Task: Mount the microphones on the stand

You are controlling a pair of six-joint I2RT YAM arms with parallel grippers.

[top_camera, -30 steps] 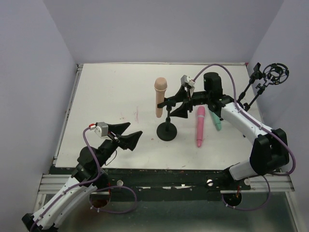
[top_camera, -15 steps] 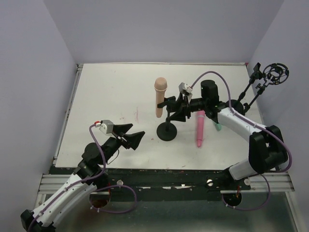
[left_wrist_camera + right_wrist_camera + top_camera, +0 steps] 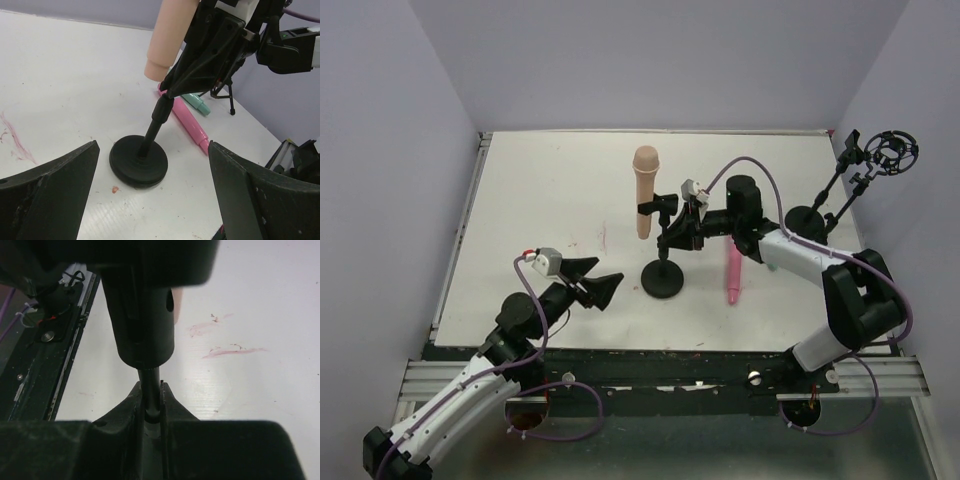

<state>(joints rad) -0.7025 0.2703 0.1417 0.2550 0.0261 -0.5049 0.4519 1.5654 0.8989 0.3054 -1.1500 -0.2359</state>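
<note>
Top view: the left arm sits low at the near left, forearm angled toward centre. The left gripper (image 3: 601, 276) has its fingers spread and grasps nothing; it points at the stand (image 3: 662, 280) but is apart from it. The right arm reaches in from the right with its elbow bent, and the right gripper (image 3: 680, 230) is clenched on the stand's pole. The peach microphone (image 3: 645, 190) stands upright in the stand's clip. The pink microphone (image 3: 731, 272) lies flat on the table (image 3: 540, 190), right of the base, with its far end under the right arm.

Left wrist view: both fingers are wide apart at the frame's lower corners, with the stand base between and beyond them. The teal microphone (image 3: 196, 103) lies just past the pink one, partly behind the right gripper. The peach microphone's head is cut off at the top.

Right wrist view: mostly clear. The fingers pinch the thin pole. A peach sliver beside the collar is probably the clipped microphone.
</note>
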